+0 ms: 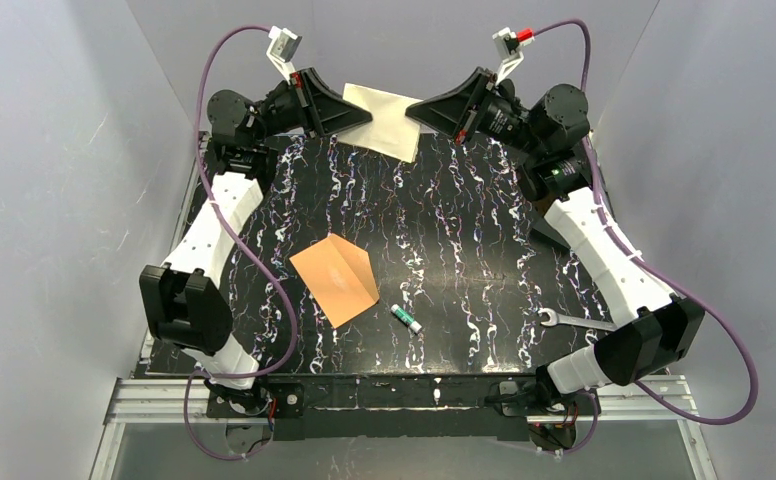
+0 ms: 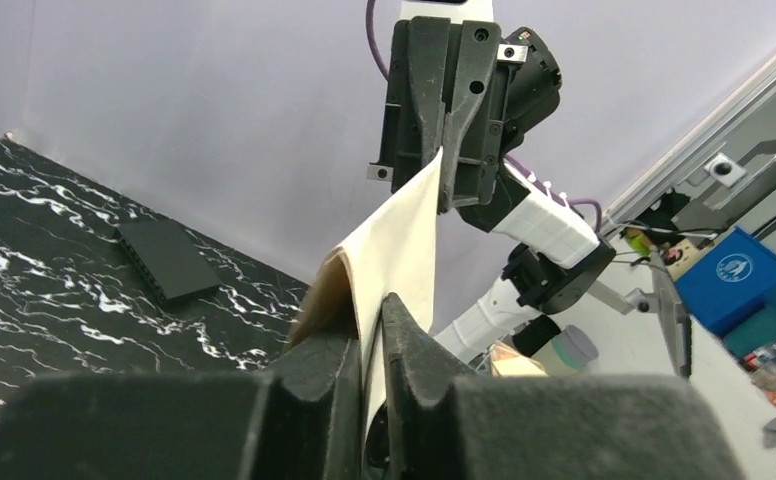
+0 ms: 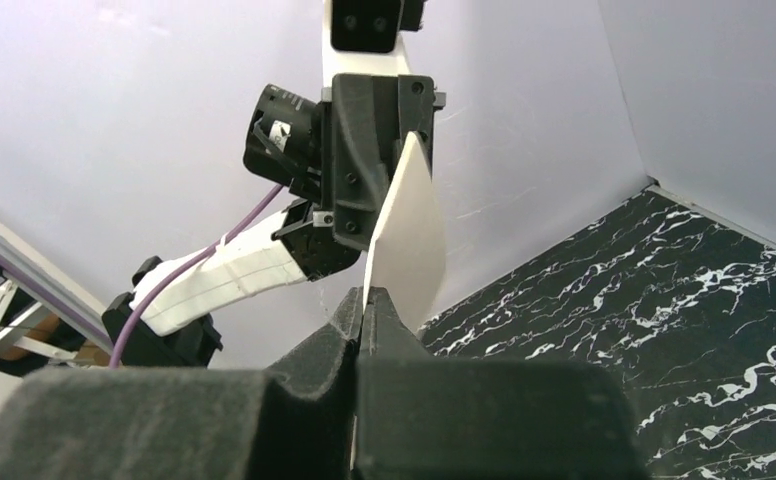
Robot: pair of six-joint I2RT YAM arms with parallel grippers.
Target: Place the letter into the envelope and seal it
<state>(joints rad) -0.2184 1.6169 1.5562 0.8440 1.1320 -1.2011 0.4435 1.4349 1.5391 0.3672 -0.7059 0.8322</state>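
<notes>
The letter [image 1: 388,120] hangs in the air above the far edge of the bench [image 1: 464,230], stretched between the two arms. The left gripper [image 1: 362,114] has its jaws slightly open around the sheet's left edge, and the right gripper [image 1: 416,108] has its jaws closed tightly on the opposite edge, the two facing each other across the paper. From each wrist camera the pale sheet runs edge-on from the near jaws up to the other arm's jaws, bowed a little along the way (its border and creases cannot be made out at this angle). The envelope [image 1: 336,280] lies on the bench well apart from the letter, left of the middle and nearer the arm bases, turned at an angle with a fold line across it. A small green-and-white tube [image 1: 406,319] lies just beside its lower right corner, and a wrench [image 1: 574,320] rests by the right arm's lower link.
</notes>
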